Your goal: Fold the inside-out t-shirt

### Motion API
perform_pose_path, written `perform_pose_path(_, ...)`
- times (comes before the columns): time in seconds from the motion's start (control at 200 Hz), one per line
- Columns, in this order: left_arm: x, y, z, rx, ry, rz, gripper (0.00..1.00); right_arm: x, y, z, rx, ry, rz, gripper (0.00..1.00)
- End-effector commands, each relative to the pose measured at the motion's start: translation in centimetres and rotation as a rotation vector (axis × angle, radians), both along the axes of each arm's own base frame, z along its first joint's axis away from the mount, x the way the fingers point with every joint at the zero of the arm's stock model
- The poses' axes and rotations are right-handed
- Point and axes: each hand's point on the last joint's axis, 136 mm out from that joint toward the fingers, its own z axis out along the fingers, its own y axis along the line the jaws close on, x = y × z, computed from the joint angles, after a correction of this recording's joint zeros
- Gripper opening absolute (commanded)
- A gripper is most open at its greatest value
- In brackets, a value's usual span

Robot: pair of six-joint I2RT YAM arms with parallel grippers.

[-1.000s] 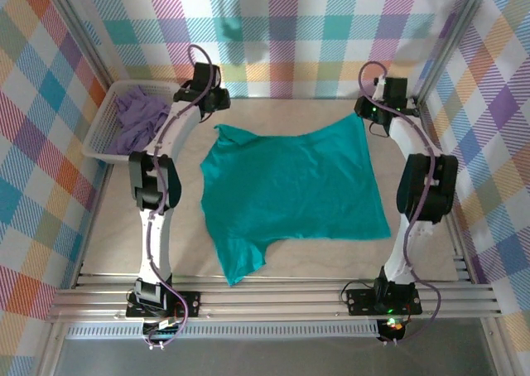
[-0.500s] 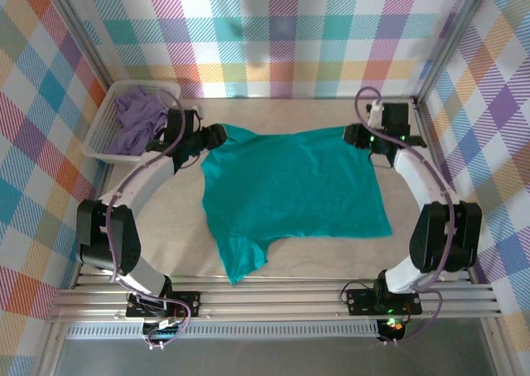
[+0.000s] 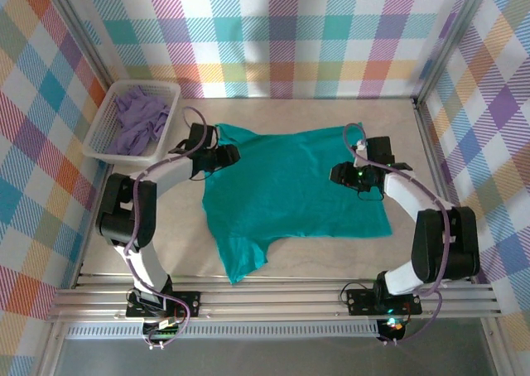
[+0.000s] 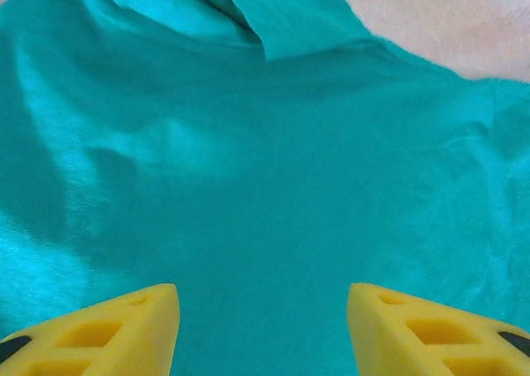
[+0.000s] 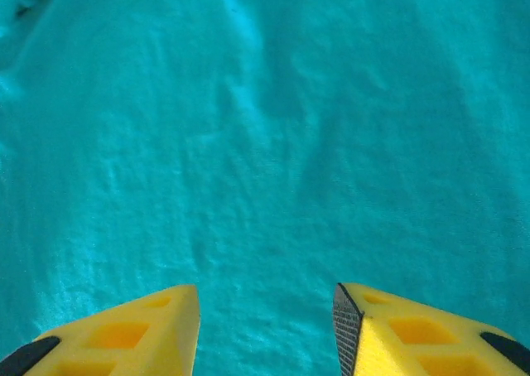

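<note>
We find the inside-out t-shirt spread flat on the table. The left gripper and the right gripper hover above the shirt, both with fingers apart and empty.

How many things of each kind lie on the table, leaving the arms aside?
Garments: 2, the t-shirt and the purple garment
Baskets: 1, the white basket
Total: 3
</note>
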Motion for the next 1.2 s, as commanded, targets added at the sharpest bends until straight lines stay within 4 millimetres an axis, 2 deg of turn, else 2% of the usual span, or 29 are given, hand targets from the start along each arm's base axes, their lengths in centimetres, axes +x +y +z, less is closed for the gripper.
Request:
perform_pose_path(0.0, 1.2, -0.2, -1.1, 0.014, -0.002, 0.004, 0.56, 1.8, -0.9, -0.7, -0.034, -0.007, -0.042, 0.47)
perform_pose_path(0.33, 6.8, 1.6, -2.8, 0.048, 0.046, 0.023, 0.57, 8.2, -3.5, 0.1, 0.039, -0.033, -0.126, 0.48)
perform_pose_path(0.53, 9.8, 1.8, -3.7, 0.023, 0.059, 0.029, 0.57, 13.3, -3.7, 0.3, 0.116, -0.057, -0.169, 0.48)
perform_pose_path(0.545, 9.4, 1.8, -4.2, 0.025, 0.090, 0.026, 0.57, 13.6, -3.8, 0.3, 0.123, -0.058, -0.176, 0.48)
perform_pose_path(0.675, 10.4, 1.3, -5.1, 0.015, 0.141, 0.014, 0.57, 16.6, -4.3, -0.6, 0.172, -0.037, -0.253, 0.48)
perform_pose_path(0.93, 12.0, 1.7, -7.4, -0.003, 0.225, 0.041, 0.57, 18.7, -5.1, -4.9, 0.195, 0.102, -0.386, 0.47)
perform_pose_path(1.09, 13.6, 2.8, -8.6, -0.005, 0.258, 0.062, 0.57, 20.1, -4.7, -5.9, 0.236, 0.134, -0.406, 0.46)
perform_pose_path(1.195, 16.0, 3.3, -7.6, -0.007, 0.222, 0.068, 0.57, 21.3, -4.4, -6.3, 0.253, 0.138, -0.402, 0.45)
